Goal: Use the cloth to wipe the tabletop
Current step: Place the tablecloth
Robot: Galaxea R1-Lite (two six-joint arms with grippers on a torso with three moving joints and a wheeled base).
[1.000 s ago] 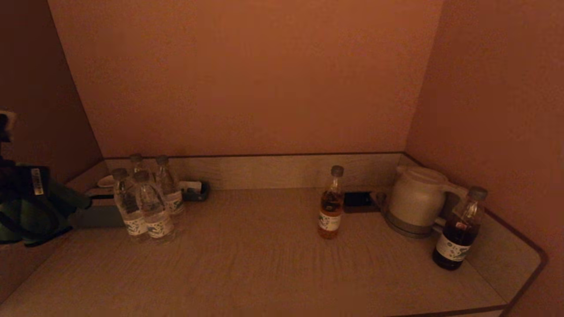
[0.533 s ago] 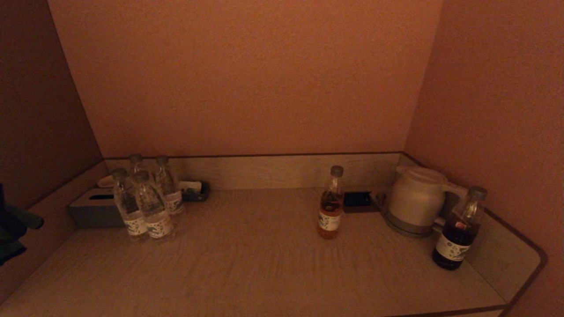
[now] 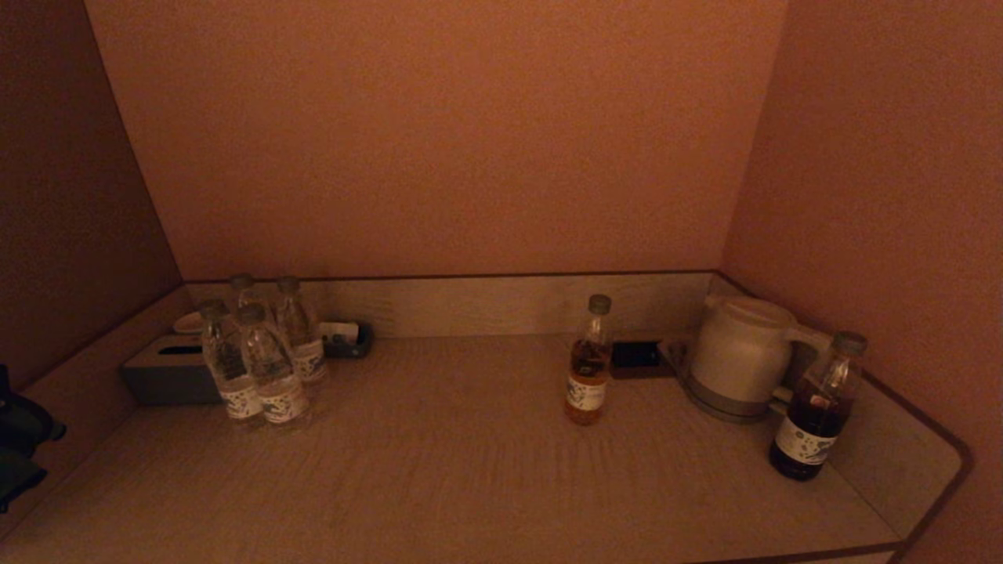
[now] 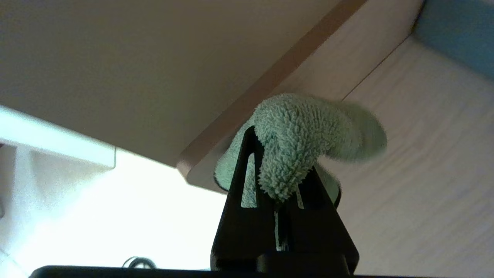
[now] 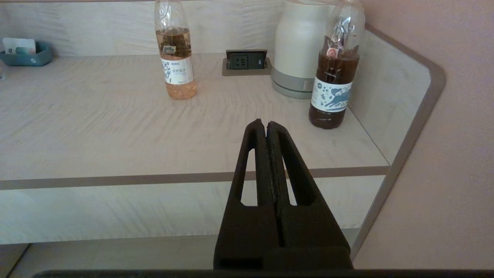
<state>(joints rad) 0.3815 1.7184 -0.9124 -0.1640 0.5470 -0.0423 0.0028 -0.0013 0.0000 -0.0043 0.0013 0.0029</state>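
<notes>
Left gripper (image 4: 276,170) pinching cloth (image 4: 305,135) at left edge of tabletop (image 3: 470,470); right gripper (image 5: 266,129) pressed together, parked before front edge

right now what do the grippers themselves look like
Both are matte black. The right gripper has two long tapering jaws, each pierced by a narrow triangular slot, widening into a blocky black base. The left gripper has the same slotted, wedge-shaped build. No cables, labels or markings show on either.
</notes>
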